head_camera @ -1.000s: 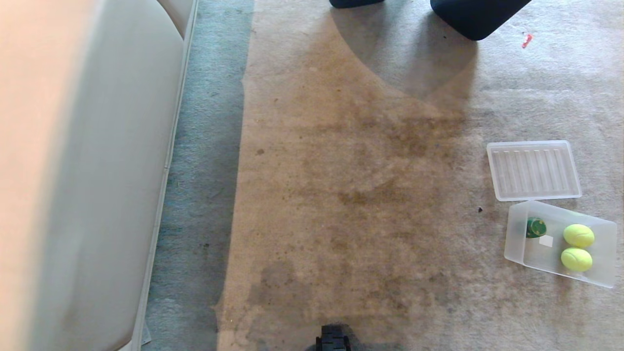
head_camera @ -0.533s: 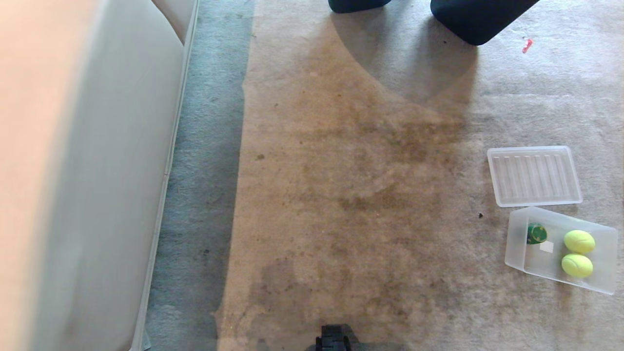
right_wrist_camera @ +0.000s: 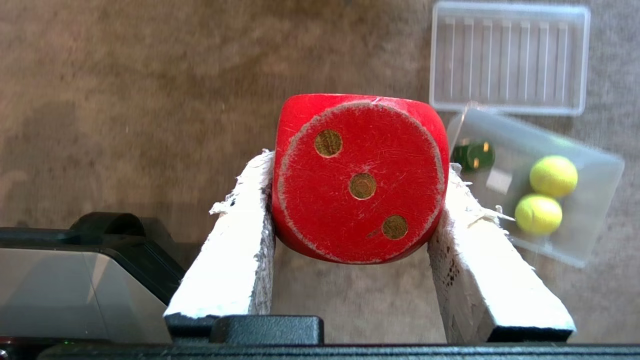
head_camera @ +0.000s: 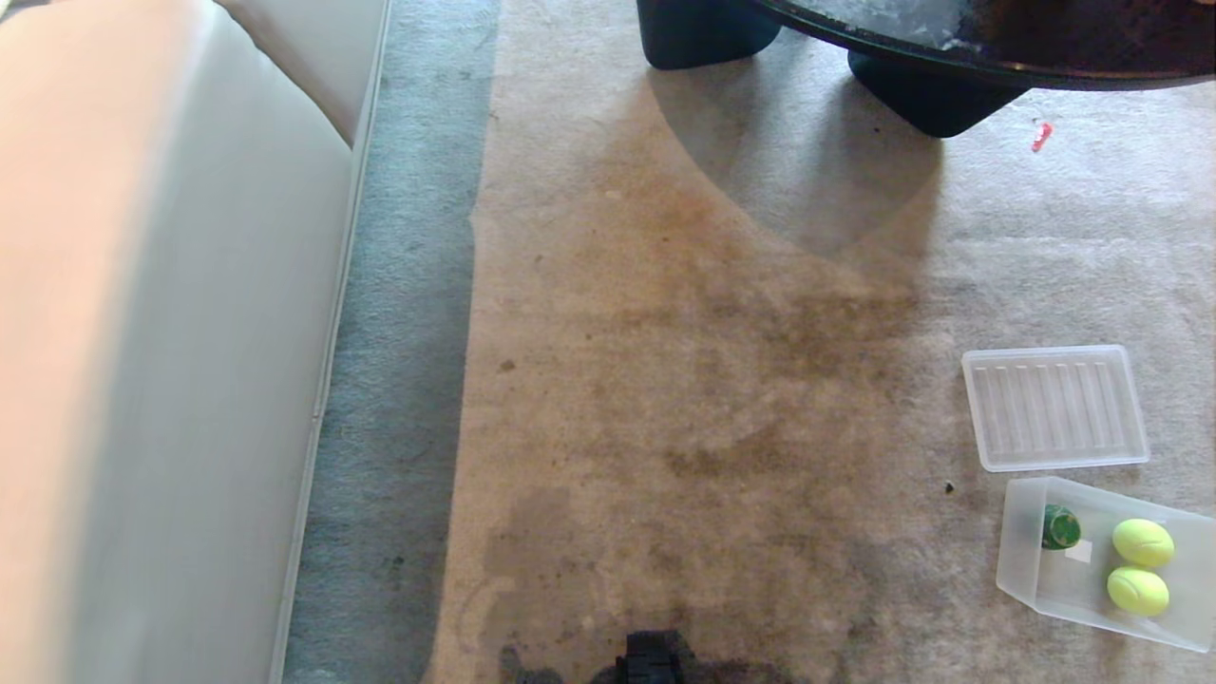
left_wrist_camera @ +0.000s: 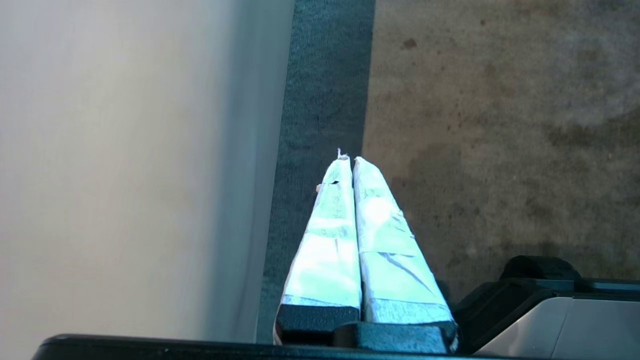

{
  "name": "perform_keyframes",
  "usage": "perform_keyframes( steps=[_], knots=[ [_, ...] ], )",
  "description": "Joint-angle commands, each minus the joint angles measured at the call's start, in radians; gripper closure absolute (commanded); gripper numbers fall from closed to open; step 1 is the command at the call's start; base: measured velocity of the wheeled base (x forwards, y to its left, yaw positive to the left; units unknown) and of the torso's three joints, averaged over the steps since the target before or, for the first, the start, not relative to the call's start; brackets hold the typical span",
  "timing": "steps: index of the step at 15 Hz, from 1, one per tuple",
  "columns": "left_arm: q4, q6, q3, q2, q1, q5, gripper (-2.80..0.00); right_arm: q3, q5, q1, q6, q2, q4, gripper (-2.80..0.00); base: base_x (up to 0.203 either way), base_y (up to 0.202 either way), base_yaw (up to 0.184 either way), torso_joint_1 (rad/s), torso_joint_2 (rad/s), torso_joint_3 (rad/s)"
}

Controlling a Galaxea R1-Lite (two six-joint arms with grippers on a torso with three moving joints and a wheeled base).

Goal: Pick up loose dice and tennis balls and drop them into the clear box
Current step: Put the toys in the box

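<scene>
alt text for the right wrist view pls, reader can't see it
The right gripper holds a red die between its white padded fingers, three pips facing the camera, above carpet. Beyond it lie a clear box holding a green die and two tennis balls, and beside the box a ribbed lid.

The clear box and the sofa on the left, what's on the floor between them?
Only stained carpet lies between the clear box and the sofa, as the head view shows.
</scene>
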Motion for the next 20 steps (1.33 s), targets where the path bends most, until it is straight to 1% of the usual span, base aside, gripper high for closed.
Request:
perform_keyframes(
  steps=[1,12,20],
  knots=[
    [0.000,-0.001,0.000,0.000,0.000,0.000,0.00,0.000,0.001,0.000,-0.001,0.000,0.001,0.00,0.132,0.000,0.000,0.000,0.00,0.002],
    [0.000,-0.001,0.001,0.000,0.000,0.000,0.00,0.000,0.001,0.000,-0.001,0.000,0.001,0.00,0.005,0.000,0.000,0.000,0.00,0.000],
    [0.000,-0.001,0.000,0.000,0.000,0.000,0.00,0.000,0.001,0.000,-0.001,0.000,0.001,0.00,0.001,0.008,-0.155,0.005,0.00,0.002]
  ],
)
